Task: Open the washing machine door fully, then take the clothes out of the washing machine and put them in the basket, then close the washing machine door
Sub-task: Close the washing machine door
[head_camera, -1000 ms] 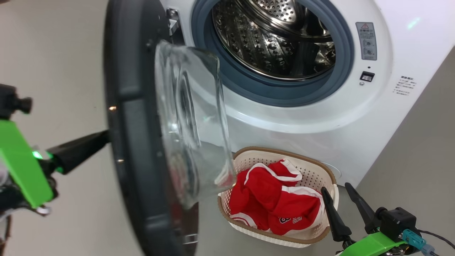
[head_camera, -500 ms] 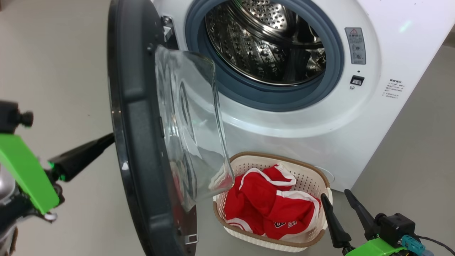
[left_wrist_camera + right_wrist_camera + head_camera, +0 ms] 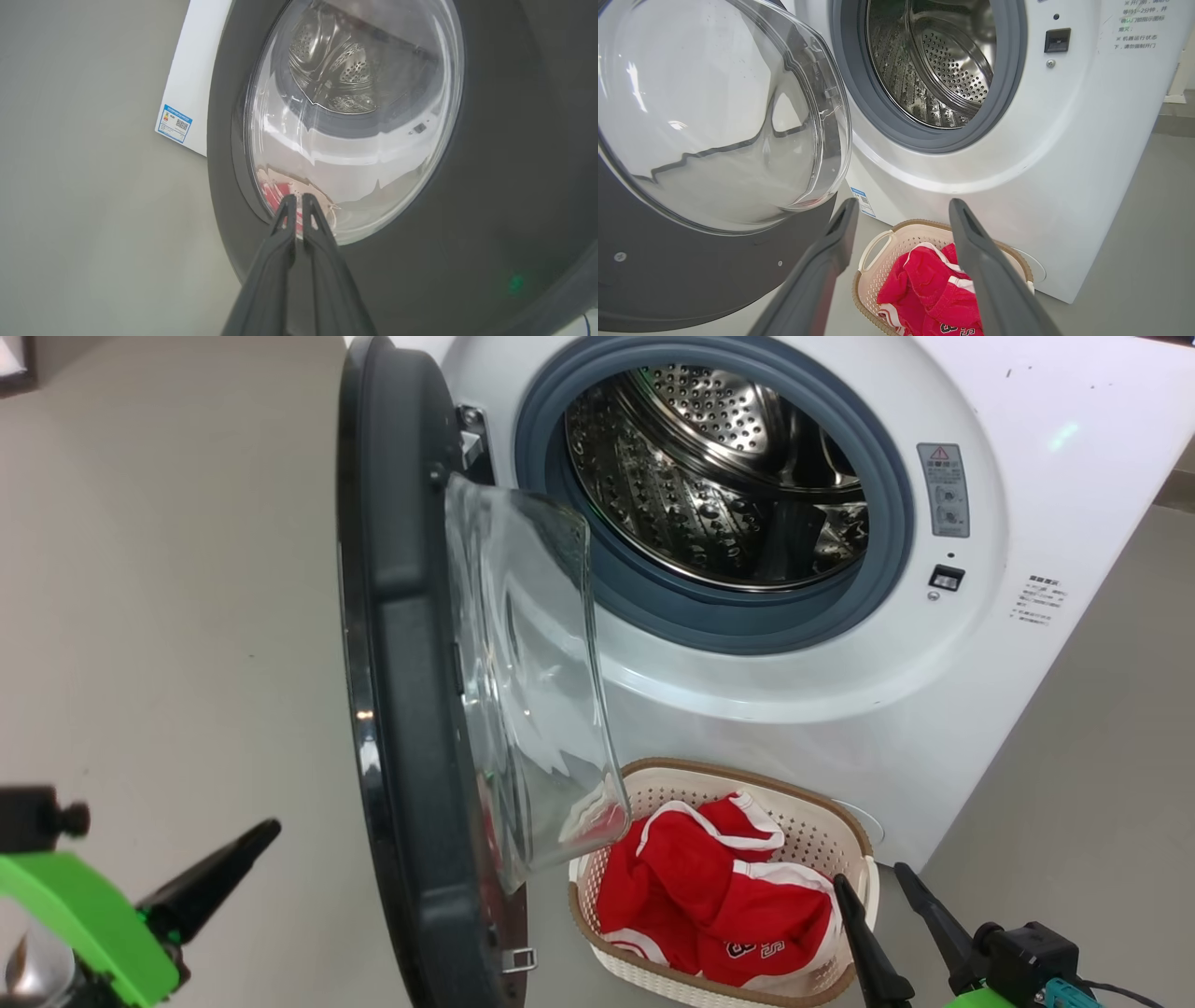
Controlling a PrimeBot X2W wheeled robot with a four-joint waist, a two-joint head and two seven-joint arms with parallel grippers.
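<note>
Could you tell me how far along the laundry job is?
Done: the washing machine door is open and the clothes lie in the basket; the drum looks empty. In hand: the shut left gripper points at the door's outer face. Left: closing it.

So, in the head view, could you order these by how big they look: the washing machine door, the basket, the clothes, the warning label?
1. washing machine door, though it is nearest the camera
2. basket
3. clothes, lying inside it
4. warning label

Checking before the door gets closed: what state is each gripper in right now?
Left gripper: jaws closed, holding nothing.
Right gripper: jaws open, empty.
</note>
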